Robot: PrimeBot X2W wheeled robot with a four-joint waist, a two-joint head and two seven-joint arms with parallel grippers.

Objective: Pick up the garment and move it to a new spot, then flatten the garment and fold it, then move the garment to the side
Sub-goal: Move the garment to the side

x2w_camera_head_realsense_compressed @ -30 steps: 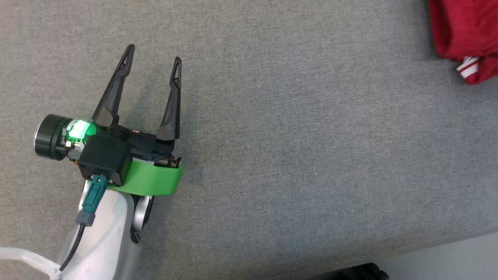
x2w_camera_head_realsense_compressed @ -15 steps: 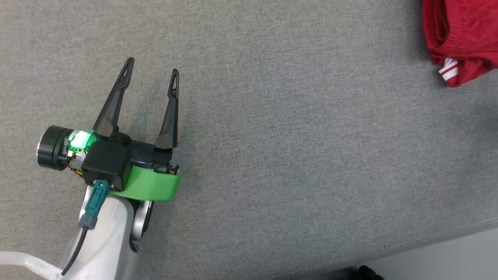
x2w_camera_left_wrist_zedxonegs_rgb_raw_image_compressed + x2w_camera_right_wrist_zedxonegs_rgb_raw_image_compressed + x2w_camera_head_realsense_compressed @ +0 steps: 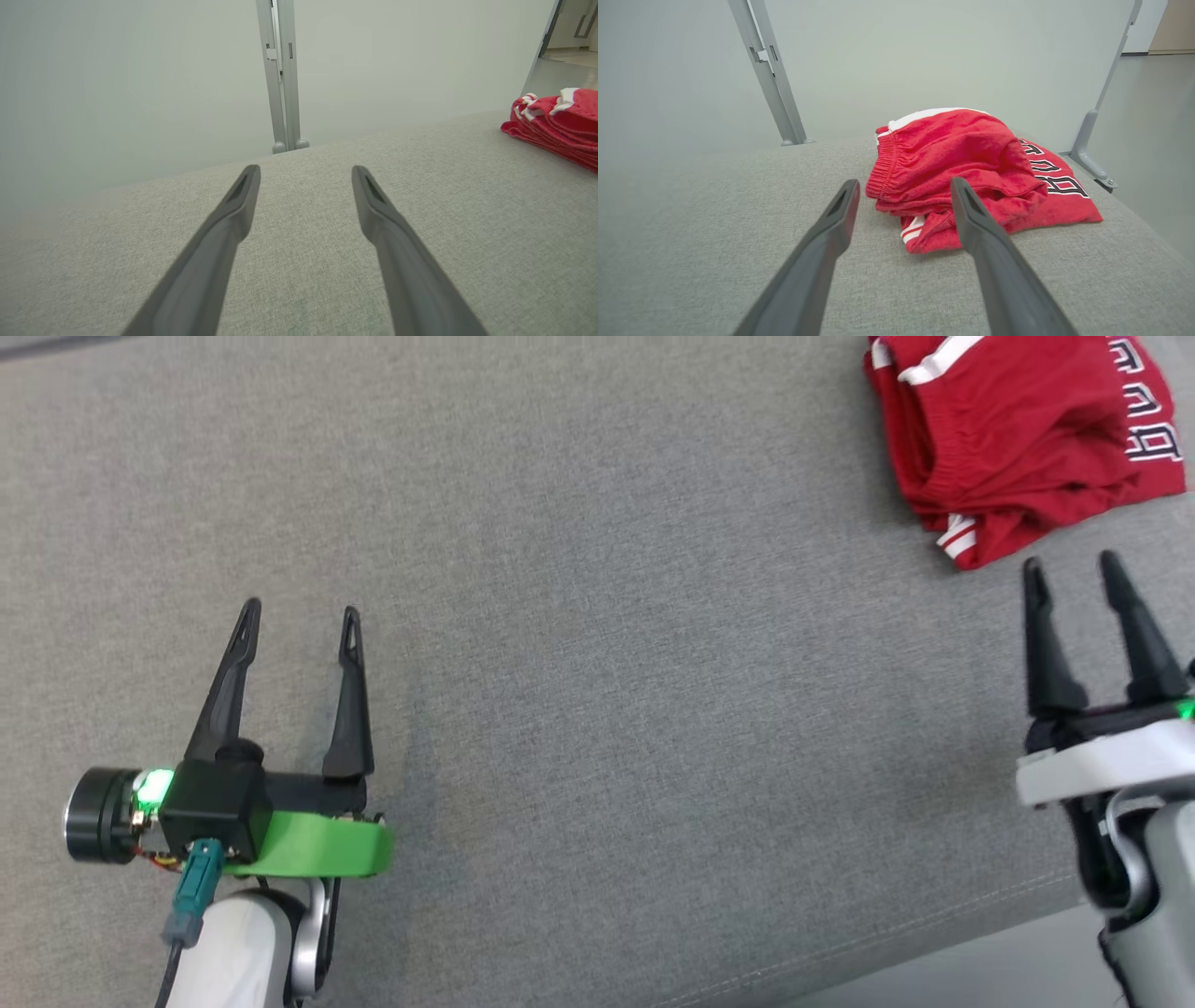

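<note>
At 8 o'clock of the head view, the left claw [image 3: 301, 610] is held over the grey tabletop [image 3: 607, 663], its fingers spread apart with nothing gripped between them. At 2 o'clock, the red garment [image 3: 1018, 439] is laid in a rumpled fold on the tabletop, with white trim and black lettering shown. Toward 3 o'clock, the right claw [image 3: 1071, 562] is seen with fingers parted and empty, its tips pointed at 12 and kept near the garment's edge.

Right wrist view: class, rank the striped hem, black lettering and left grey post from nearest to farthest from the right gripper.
1. striped hem: just ahead of the right gripper.
2. black lettering: farther back, right side.
3. left grey post: far edge, left.
</note>
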